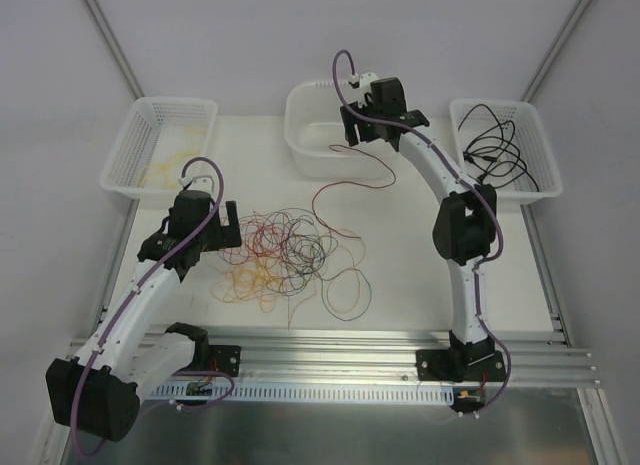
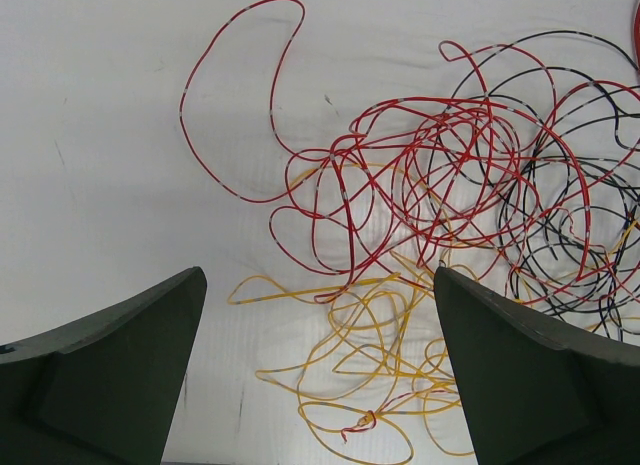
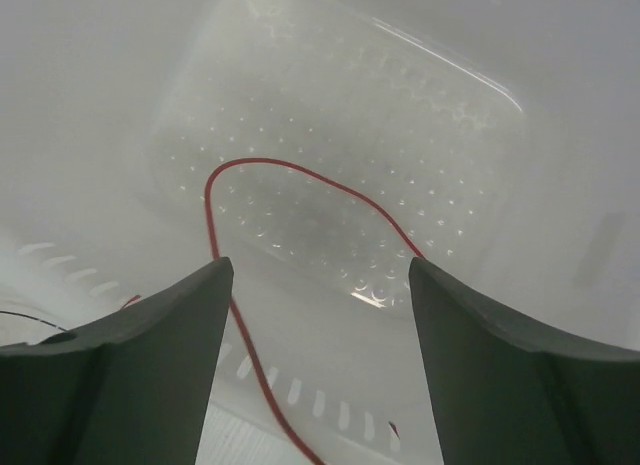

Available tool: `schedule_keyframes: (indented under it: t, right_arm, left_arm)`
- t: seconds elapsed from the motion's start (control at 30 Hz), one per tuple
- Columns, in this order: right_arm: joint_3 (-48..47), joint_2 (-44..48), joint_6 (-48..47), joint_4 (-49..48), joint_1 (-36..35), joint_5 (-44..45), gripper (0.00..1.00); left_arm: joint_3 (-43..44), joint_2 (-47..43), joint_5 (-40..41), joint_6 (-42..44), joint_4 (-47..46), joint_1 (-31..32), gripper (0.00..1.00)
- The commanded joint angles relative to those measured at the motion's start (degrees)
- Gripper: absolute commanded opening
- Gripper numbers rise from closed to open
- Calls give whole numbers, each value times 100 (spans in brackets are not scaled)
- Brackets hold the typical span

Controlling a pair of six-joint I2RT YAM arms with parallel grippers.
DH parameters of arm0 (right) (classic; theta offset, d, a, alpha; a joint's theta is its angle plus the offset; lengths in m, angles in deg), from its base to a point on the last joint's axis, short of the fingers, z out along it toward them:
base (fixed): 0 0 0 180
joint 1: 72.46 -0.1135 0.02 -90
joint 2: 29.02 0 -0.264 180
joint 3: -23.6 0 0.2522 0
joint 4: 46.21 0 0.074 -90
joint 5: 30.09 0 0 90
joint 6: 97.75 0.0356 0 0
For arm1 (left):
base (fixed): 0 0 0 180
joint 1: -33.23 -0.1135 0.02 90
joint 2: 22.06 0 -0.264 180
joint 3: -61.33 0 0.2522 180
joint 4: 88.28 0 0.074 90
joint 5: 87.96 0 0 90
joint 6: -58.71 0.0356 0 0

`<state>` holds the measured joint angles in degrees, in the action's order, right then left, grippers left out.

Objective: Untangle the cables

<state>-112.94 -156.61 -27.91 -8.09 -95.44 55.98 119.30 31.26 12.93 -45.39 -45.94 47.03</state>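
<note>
Up and left of the tangle of cables (image 1: 290, 250), yellow cables (image 1: 170, 165) lie in the left basket (image 1: 135, 155). The left tool (image 2: 318, 275) hovers wide open over the tangle's left edge on the surface (image 1: 420, 275). Up and right of the tangle, the right tool (image 3: 320, 265) hangs with its fingers apart over the middle basket (image 1: 310, 155), where a red cable (image 3: 250, 161) loops. Farther right, black cables (image 1: 495, 150) sit in the right basket (image 1: 540, 180).

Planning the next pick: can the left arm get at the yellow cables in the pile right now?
Probably yes. The left fingers hang open right above the yellow cables, with nothing between. Red cables thread through the same loops, so they may come along.
</note>
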Motion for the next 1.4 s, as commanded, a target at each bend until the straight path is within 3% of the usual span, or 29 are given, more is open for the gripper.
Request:
schedule_keyframes:
  t: [0.0,0.3,0.47,0.67,1.03,1.37]
  right_arm:
    - [175,1165,-14,-247,-83,-170,77]
    - [1464,2466,-41,569,-426,-319,76]
    - [2635,2809,92,772,-575,-968,67]
    - [3400,2459,-23,632,-857,-1084,47]
    - [3147,1132,-462,745,-1155,-1681,36]
    - [2909,639,-576,877,-1173,-1647,31]
  left_arm:
    - [0,-23,-96,31,-63,-27,99]
    - [0,-58,-123,22,-63,-27,99]
    - [0,-85,-175,13,-63,-27,99]
    - [-8,-85,-202,13,-63,-27,99]
    - [0,-50,-184,13,-63,-27,99]
    - [-8,-50,-184,13,-63,-27,99]
